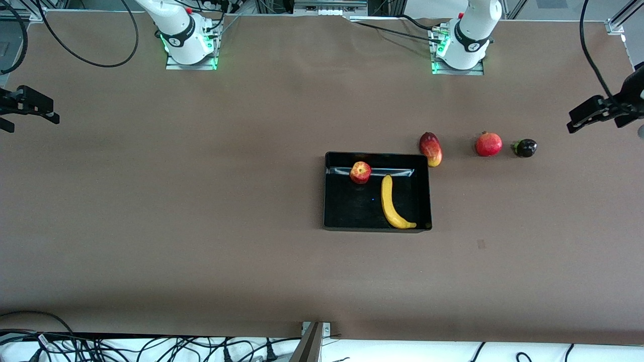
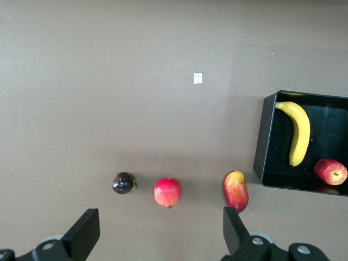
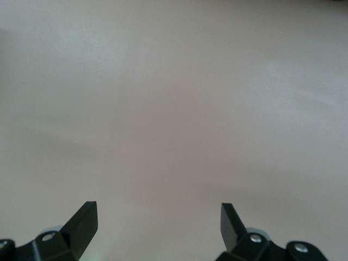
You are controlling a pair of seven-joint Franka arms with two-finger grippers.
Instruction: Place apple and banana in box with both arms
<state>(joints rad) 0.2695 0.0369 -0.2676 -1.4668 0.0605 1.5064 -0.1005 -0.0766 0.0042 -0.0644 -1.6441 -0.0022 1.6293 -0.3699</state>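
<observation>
The black box (image 1: 327, 191) sits on the brown table. The red apple (image 1: 360, 172) lies in the box, near the wall closest to the robot bases. The yellow banana (image 1: 391, 203) lies in it too, along the wall toward the left arm's end. Both also show in the left wrist view: the apple (image 2: 330, 172), the banana (image 2: 297, 130), the box (image 2: 262, 142). My left gripper (image 1: 588, 115) is open and empty, up in the air at the left arm's end of the table. My right gripper (image 1: 30, 106) is open and empty, up at the right arm's end, over bare table (image 3: 174, 109).
A red-yellow mango (image 1: 430, 149) lies just outside the box corner. A red pomegranate (image 1: 488, 144) and a dark purple fruit (image 1: 525, 148) lie in a row toward the left arm's end. Cables run along the table's edges.
</observation>
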